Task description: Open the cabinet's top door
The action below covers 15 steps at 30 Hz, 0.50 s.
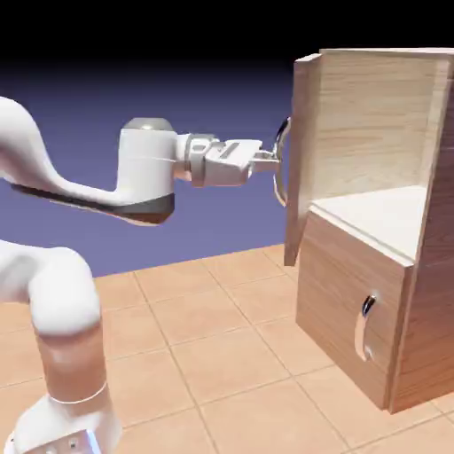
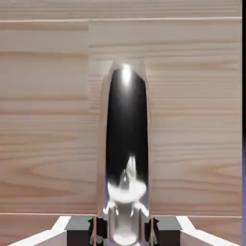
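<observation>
The gripper [image 1: 269, 160] is clamping, as far as the hand view shows, on the long silver handle [image 2: 126, 153], whose axis is running upright between the fingertips. The top door [image 1: 304, 160] is standing ajar, swinging off the cabinet [image 1: 390, 293] toward the arm.
</observation>
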{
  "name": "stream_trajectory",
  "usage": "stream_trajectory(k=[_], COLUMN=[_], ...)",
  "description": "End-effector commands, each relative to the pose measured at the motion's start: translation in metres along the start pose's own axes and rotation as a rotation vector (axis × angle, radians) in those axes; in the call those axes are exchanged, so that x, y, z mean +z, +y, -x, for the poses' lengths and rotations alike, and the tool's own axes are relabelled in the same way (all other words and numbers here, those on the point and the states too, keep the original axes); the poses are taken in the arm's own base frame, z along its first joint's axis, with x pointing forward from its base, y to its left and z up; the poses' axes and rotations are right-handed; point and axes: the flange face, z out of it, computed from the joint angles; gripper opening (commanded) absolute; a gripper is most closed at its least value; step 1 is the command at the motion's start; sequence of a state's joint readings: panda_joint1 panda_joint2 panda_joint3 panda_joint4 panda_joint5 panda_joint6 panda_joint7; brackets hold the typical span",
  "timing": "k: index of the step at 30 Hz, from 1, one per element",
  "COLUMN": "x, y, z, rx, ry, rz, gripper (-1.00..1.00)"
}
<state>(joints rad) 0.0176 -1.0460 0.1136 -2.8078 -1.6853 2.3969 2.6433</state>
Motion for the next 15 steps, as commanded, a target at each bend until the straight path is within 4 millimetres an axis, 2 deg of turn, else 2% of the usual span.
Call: stream_trajectory(k=[1, 8, 15], x=[-0.006, -0.051, -0.096], y=[-0.002, -0.022, -0.051], z=[0.002, 0.022, 0.051], rx=[0.000, 0.000, 0.000], ry=[0.015, 0.130, 0.259], rz=[0.016, 0.131, 0.260], gripper=[-1.00, -1.00, -1.00])
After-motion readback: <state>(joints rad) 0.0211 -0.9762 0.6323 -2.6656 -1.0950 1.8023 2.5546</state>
